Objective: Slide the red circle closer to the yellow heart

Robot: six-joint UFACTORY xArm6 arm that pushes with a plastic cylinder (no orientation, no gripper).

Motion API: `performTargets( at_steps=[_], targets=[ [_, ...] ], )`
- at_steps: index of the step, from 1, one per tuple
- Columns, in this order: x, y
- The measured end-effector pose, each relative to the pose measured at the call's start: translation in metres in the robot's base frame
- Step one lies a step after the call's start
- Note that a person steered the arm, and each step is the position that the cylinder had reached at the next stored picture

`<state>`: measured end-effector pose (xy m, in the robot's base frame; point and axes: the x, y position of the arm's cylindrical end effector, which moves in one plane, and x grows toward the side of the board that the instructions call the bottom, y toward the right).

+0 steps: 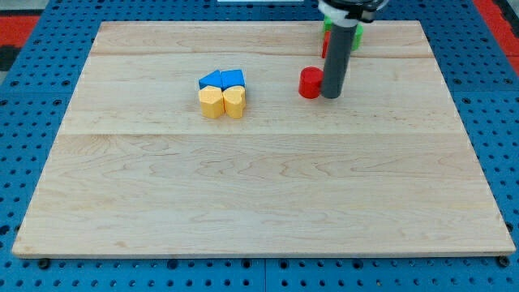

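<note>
Red circle (pixel 310 83) stands upright, my tip (pixel 331 96) touching its right side; yellow heart (pixel 234 102) well left.

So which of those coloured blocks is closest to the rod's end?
The red circle: it sits right beside my tip, on the view's left, apart from the blue-and-yellow cluster.

I see a wooden board (pixel 259 195) on a blue pegboard (pixel 32 49). Two blue blocks (pixel 221 79) touch at its ten o'clock area, a yellow hexagon block (pixel 212 102) just at their six o'clock. A green block (pixel 358 36) shows partly at one o'clock.
</note>
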<state>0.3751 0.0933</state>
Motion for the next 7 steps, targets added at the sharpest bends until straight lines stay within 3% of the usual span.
performTargets(
  at_steps=[1,3,7],
  targets=[
    [0.006,-0.001],
    [-0.048,0.020],
    [0.014,-0.041]
  ],
)
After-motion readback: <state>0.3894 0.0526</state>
